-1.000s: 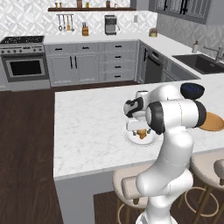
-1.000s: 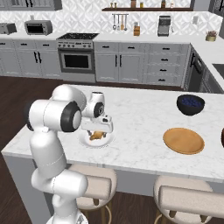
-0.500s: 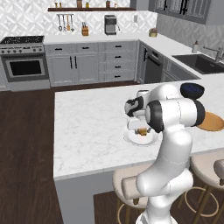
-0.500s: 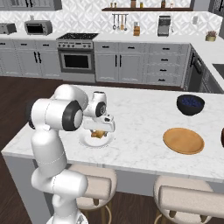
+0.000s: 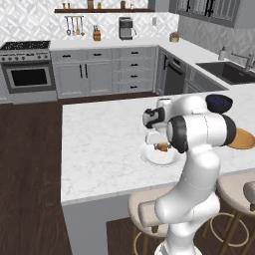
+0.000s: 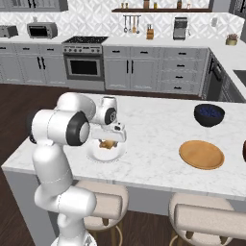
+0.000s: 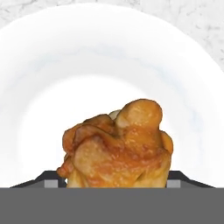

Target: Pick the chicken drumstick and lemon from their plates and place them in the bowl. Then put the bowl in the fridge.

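Observation:
The golden-brown chicken drumstick [image 7: 118,148] is held just above the round white plate [image 7: 109,52] near the island's front edge. My gripper [image 7: 112,181] is down over it, and a dark fingertip [image 7: 49,180] presses in at each side of the meat. From the base cameras, the hand [image 5: 160,142] [image 6: 108,139] hangs just above the plate [image 5: 149,157] [image 6: 96,154], with the drumstick [image 5: 162,146] [image 6: 107,143] under it. The tan wooden plate [image 6: 201,154] [image 5: 244,139] lies bare to the right. A brown sliver of the bowl [image 6: 244,152] shows at the right edge. The lemon and the fridge are out of view.
A dark navy bowl [image 6: 209,115] [image 5: 219,103] stands behind the wooden plate. Padded stools [image 6: 211,218] line the island's near side. The sink [image 5: 229,72] is set in the counter at the right, and the stove [image 6: 84,60] and cabinets run along the back wall.
The jaws have drawn in from wide open onto the sides of the drumstick. The hand has risen a little with the drumstick, and the plate has stayed where it was.

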Tool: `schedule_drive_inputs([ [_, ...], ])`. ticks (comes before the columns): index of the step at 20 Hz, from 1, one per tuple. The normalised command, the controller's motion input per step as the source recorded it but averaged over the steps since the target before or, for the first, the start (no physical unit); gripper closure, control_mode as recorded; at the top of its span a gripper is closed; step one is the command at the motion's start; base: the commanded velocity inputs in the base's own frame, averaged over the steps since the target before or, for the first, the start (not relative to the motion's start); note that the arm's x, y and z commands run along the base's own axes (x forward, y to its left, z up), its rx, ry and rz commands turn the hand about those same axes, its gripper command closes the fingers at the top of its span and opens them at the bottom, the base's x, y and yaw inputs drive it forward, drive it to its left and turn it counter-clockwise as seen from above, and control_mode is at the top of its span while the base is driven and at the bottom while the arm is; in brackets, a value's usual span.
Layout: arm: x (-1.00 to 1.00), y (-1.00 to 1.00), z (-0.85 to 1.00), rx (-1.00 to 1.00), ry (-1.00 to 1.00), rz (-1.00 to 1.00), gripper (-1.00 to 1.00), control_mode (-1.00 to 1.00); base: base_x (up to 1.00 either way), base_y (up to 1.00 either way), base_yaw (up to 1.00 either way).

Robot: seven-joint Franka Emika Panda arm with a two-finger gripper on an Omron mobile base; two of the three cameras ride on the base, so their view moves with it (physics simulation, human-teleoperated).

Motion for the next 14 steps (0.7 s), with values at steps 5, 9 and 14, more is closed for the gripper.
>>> schedule_drive_inputs([
  [5,-0.60,0.19,1.00,0.00,0.00,-0.05,1.00,-1.00,0.00,0.00,0.00],
  [9,-0.95,0.03,1.00,0.00,0.00,-0.04,1.00,-1.00,0.00,0.00,0.00],
  [14,-1.00,0.03,1.00,0.00,-0.01,-0.01,1.00,-1.00,0.00,0.00,0.00],
])
